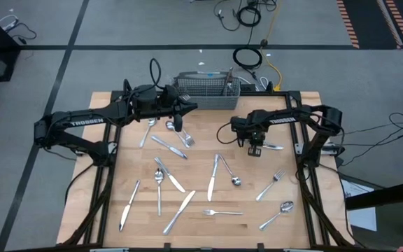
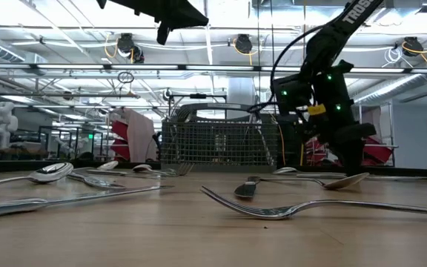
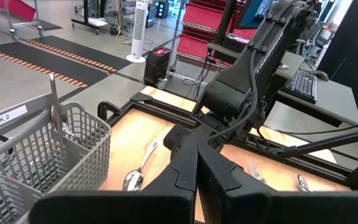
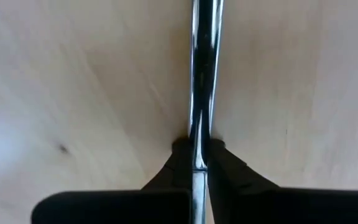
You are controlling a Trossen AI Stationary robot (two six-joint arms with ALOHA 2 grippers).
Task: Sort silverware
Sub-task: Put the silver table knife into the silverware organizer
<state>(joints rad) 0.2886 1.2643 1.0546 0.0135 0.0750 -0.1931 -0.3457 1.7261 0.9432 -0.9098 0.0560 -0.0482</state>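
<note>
Right tool (image 1: pixel 255 148) is down on the surface (image 1: pixel 299 231) right of its centre, fingers (image 4: pixel 182 163) clenched on a slim utensil (image 4: pixel 202 74); which kind it is I cannot tell. That piece lies flat, long axis running left to right, its free end pointing toward the right rail. Bare wood lies around it. Left tool (image 1: pixel 191 106) hovers high beside the wire basket (image 1: pixel 207 92) at the far edge, fingers (image 3: pixel 179 177) pressed together and empty. The other silverware (image 1: pixel 180 178) lies scattered across the middle and near side, at mixed angles.
</note>
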